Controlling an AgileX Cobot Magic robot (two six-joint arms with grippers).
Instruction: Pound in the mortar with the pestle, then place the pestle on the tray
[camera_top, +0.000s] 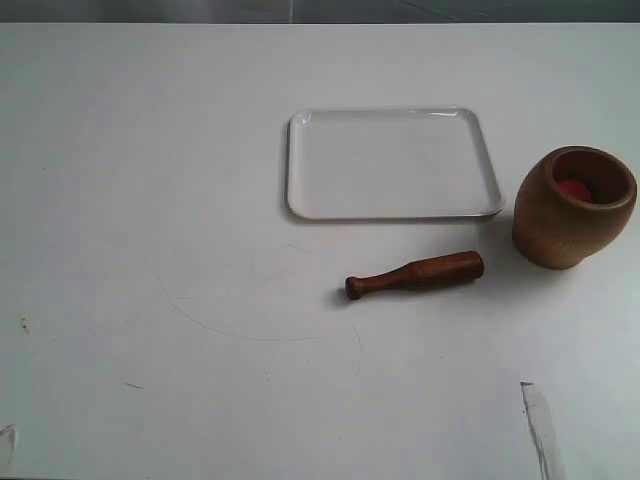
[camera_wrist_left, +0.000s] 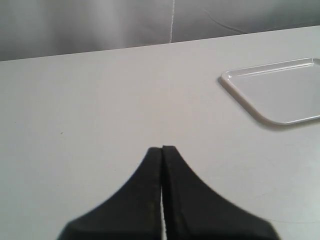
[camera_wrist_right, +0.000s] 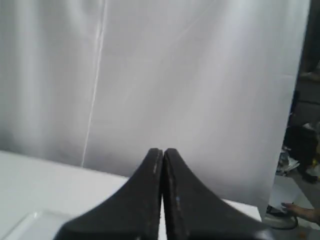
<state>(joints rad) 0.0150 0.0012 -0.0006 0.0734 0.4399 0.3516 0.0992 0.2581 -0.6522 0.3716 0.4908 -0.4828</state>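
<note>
The light-brown wooden mortar (camera_top: 574, 207) stands upright at the right of the table, something red inside it. The dark reddish-brown pestle (camera_top: 415, 274) lies flat on the table in front of the tray, thick end toward the mortar, knobbed handle pointing left. The white tray (camera_top: 392, 163) lies flat and bare behind it; the left end of the tray (camera_wrist_left: 280, 92) shows in the left wrist view. Neither arm appears in the exterior view. My left gripper (camera_wrist_left: 162, 148) is shut on nothing, above bare table. My right gripper (camera_wrist_right: 163, 150) is shut on nothing and faces a white curtain.
A white curtain (camera_wrist_right: 190, 85) hangs behind the table. A strip of clear tape (camera_top: 538, 425) lies at the table's front right, and faint scratch marks cross the middle. Clutter on the floor (camera_wrist_right: 300, 200) shows beyond the table's edge.
</note>
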